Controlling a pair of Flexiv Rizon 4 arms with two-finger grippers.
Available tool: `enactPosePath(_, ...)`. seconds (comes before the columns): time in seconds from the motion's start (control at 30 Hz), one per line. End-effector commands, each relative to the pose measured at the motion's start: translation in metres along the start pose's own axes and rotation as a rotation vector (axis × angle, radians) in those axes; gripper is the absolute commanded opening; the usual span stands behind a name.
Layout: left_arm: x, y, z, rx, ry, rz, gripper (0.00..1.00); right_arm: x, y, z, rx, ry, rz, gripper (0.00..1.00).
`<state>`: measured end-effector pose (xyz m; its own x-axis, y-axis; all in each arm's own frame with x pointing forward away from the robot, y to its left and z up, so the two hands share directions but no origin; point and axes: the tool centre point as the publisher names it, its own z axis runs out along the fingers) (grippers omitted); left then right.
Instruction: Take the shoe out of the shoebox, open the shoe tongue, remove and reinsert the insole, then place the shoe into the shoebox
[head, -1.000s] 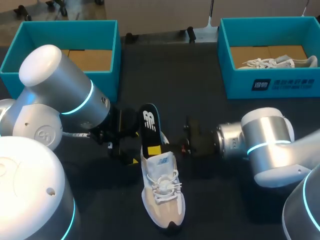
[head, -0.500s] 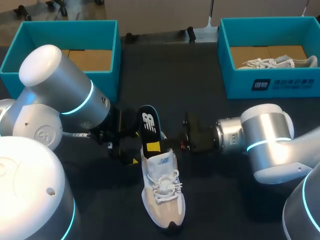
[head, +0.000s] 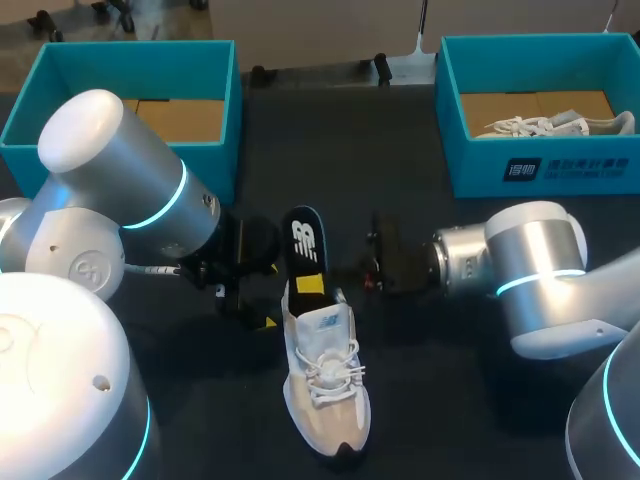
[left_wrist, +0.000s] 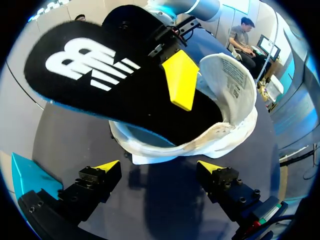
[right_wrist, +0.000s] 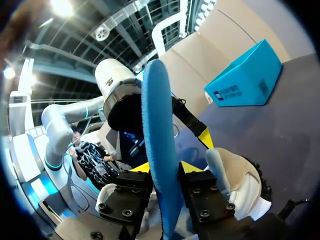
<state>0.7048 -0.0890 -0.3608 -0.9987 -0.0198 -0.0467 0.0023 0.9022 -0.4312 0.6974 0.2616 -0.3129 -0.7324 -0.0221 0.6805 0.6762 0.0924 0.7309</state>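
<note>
One insole (head: 303, 240), black on top and blue beneath, stands half out of the shoe (head: 325, 390). Its fore part is down inside the opening, and its printed heel end rises above the collar. The right gripper (head: 312, 285) is clamped on it. In the right wrist view the insole's blue edge runs up between the two yellow tips, one on each face. The left wrist view shows one of those tips lying flat on the black top.

The shoe rests on its sole on the table (head: 430, 400), heel end towards both grippers and toe pointing away from them. The left gripper (head: 257, 312) sits just beside the heel with its fingers spread wide. It holds nothing, and the shoe's collar is just ahead of its tips without touching them.

The left shoebox (head: 140, 60) lies well beyond the left gripper. The right shoebox (head: 470, 170), holding a second shoe (head: 560, 125), lies well beyond the right gripper.

The step in hand looks to be the insole work. Whether the insole is coming out or going back in cannot be told from this moment alone. If it is coming out, the right gripper needs a steady pull along the insole's length while the left steadies the heel. If it is going in, the fore end must be fed flat under the tongue and the heel end then pressed down.
</note>
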Motion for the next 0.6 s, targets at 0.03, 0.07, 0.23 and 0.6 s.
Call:
enactPosePath(0.03,0.001,0.001,0.000,0.002,0.000,0.001,1.00,-0.002,0.004,-0.003,0.006,0.007,0.002,0.32)
enactPosePath(0.07,0.001,0.001,0.000,0.002,0.000,0.001,1.00,-0.003,0.005,-0.003,0.006,0.007,0.002,0.31)
enactPosePath(0.23,0.001,0.001,0.000,0.002,0.000,0.001,1.00,-0.007,0.010,-0.003,0.005,0.006,0.006,0.29)
enactPosePath(0.6,0.001,0.001,0.000,0.002,0.000,0.001,1.00,-0.024,0.016,-0.006,-0.035,-0.011,0.084,0.00)
